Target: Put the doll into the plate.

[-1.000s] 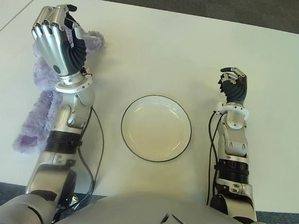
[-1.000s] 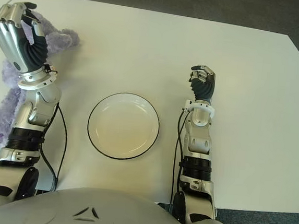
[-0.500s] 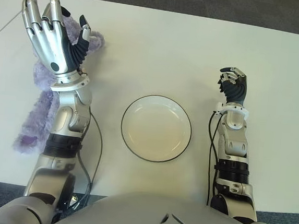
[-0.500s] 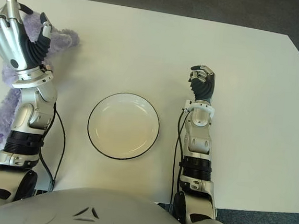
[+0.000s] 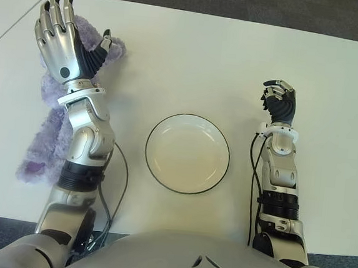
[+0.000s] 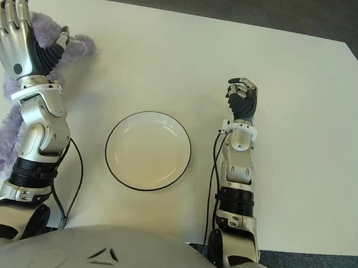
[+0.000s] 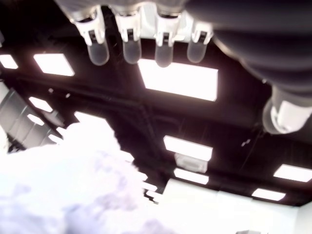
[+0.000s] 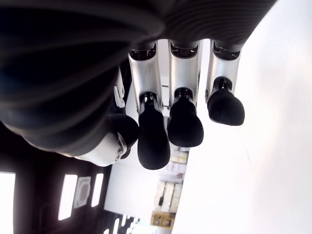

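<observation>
A: Nearest us, what's there?

B: One plate (image 5: 187, 153), bare, at the table's (image 5: 192, 60) near middle. To its right, the right hand (image 5: 280, 104) shows with fingers curled in, holding nothing.

A: And the left hand?

B: The left hand (image 5: 64, 42) is at the far left, in front of the one purple doll (image 5: 50, 119). A second ago its fingers were bunched in a fist; now they stand straight and close together with the thumb splayed, gripping nothing.

A: What does that mean for the job?

B: I'd judge it is readying a grasp. The doll lies on the table, well left of the plate, nothing moved yet.

A: The count?

B: One doll, one plate, two hands.
</observation>
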Robot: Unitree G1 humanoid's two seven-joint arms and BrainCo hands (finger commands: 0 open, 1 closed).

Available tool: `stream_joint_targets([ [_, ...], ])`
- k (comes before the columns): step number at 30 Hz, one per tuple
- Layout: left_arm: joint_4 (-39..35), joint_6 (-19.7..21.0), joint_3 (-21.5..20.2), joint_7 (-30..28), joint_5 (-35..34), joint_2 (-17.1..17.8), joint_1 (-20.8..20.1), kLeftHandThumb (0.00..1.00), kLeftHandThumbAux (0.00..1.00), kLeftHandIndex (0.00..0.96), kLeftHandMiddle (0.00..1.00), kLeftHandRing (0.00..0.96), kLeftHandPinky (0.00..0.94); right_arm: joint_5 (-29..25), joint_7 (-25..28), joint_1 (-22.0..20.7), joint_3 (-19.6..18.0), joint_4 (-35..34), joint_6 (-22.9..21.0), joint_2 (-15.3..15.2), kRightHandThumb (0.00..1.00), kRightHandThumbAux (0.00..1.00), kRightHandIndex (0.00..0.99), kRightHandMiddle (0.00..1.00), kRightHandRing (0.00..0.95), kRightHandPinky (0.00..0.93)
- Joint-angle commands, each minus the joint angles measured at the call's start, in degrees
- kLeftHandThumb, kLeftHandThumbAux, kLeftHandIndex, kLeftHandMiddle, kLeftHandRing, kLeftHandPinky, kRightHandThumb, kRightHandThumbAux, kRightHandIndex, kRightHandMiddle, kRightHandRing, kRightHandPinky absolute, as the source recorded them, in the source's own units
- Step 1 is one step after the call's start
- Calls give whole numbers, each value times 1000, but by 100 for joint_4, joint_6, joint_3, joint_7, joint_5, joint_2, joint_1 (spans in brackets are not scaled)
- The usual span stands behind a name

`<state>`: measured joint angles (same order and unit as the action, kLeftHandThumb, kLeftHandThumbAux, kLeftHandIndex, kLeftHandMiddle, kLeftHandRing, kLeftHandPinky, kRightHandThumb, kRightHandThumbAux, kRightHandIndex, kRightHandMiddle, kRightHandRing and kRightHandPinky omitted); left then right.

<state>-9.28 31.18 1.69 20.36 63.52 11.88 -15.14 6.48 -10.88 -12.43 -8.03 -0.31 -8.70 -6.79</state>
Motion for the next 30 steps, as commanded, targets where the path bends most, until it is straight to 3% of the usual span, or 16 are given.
stream_joint_targets([
  [1, -109, 638, 164, -827, 357, 16, -80, 236, 331, 0, 0, 0, 0, -30, 31, 27, -42, -6, -165, -6, 717, 713, 436, 728, 758, 776],
  [13, -56, 1401, 374, -2093, 716, 161, -301, 150, 274, 0, 0, 0, 0, -21, 33, 19, -43, 10, -144, -4, 717, 713, 436, 726, 759, 778],
  [17, -248, 686, 267, -1617, 115, 257, -146, 204, 290, 0, 0, 0, 0, -8, 34, 21, -36, 14, -121, -9, 717, 713, 436, 728, 760, 779],
  [19, -225, 1085, 302, -2118, 300, 263, -228, 235, 300, 0, 0, 0, 0, -12, 33, 22, -39, 17, -101, -6, 717, 713, 436, 728, 760, 778],
  [21, -270, 942, 234, -2001, 83, 213, -207, 250, 303, 0, 0, 0, 0, -17, 31, 22, -42, 18, -93, -3, 717, 713, 436, 728, 759, 777],
  [24, -314, 359, 99, -1500, -438, 162, -119, 255, 291, 0, 0, 0, 18, -29, 25, 21, -49, 13, -95, 9, 717, 713, 436, 727, 758, 774],
  [30, -191, 337, 141, -1710, -549, 335, -124, 239, 251, 0, 0, 0, 43, -32, -4, 18, -61, -16, -140, 39, 717, 713, 436, 733, 766, 790],
])
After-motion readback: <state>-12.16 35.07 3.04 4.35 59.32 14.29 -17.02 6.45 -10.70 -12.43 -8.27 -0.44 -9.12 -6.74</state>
